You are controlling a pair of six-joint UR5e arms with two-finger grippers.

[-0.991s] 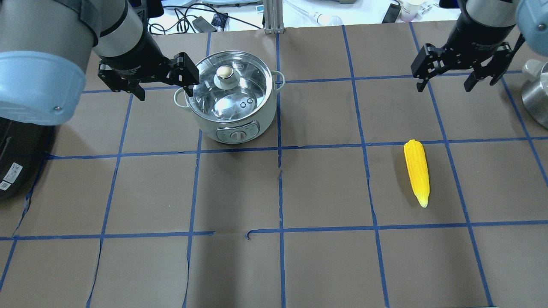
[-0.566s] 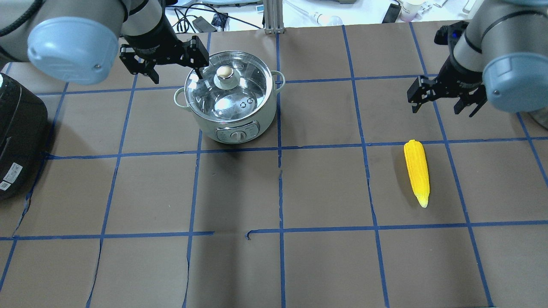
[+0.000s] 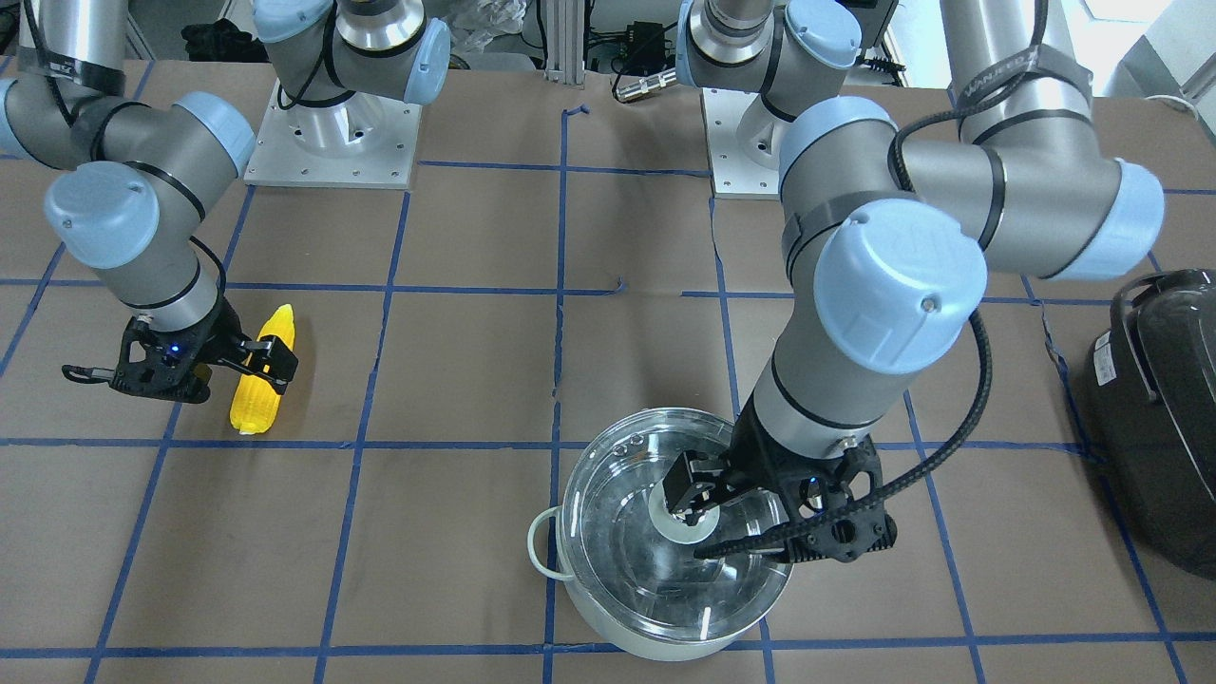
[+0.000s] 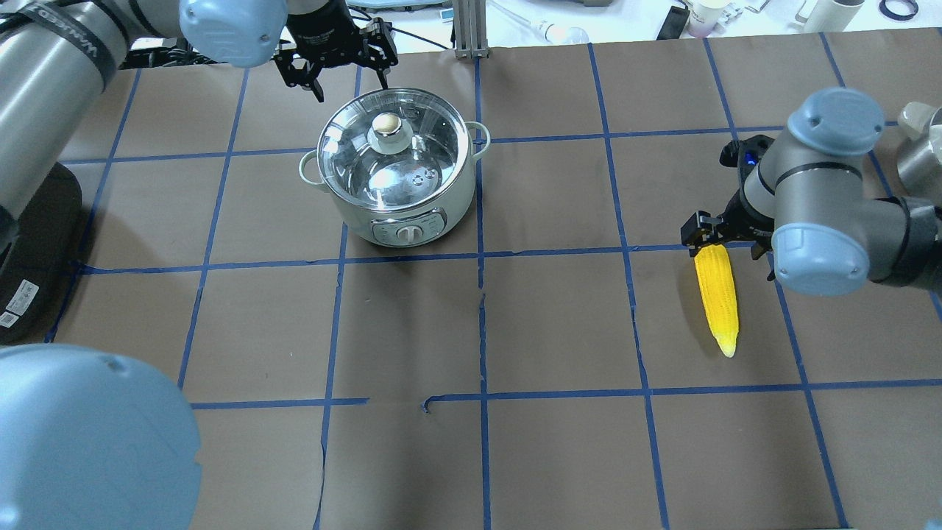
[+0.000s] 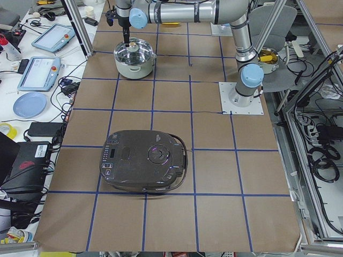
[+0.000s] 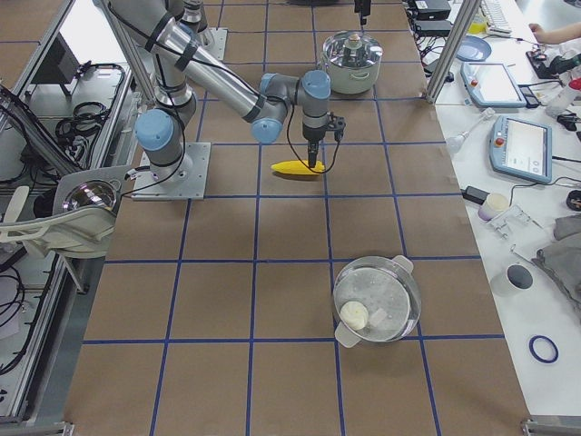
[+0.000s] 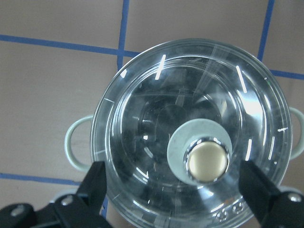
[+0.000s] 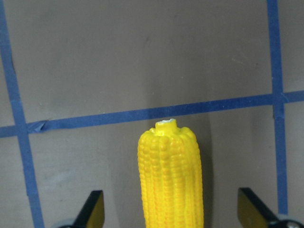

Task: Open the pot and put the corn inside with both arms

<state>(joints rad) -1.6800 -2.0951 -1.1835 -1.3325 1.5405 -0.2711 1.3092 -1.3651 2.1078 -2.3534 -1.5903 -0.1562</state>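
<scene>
Likely the lightest thing here is the bright yellow, tapered toy corn cob. It looks like stiff hollow plastic, and its kernel rows should give some bite, though the round body could roll from a one-sided push. I would take it across the thick half, near the blunt end. It lies flat on the brown paper-covered desk at about 3 o'clock in the overhead view, well apart from the pot, with its blunt end toward 12 and its pale tip toward 6. The right end effector is released, its fingers spread wide either side of the blunt end.

The round stainless-steel pot with a pale outer wall stands at about 11 o'clock, with loop handles roughly at its 9 and 3. Its clear glass lid is still on. The lid is smooth, breakable and probably weighty, so the brass-coloured metal knob is the sensible hold. The left end effector hangs over the lid, released, with the knob roughly in line between its spread fingers and not gripped.
</scene>
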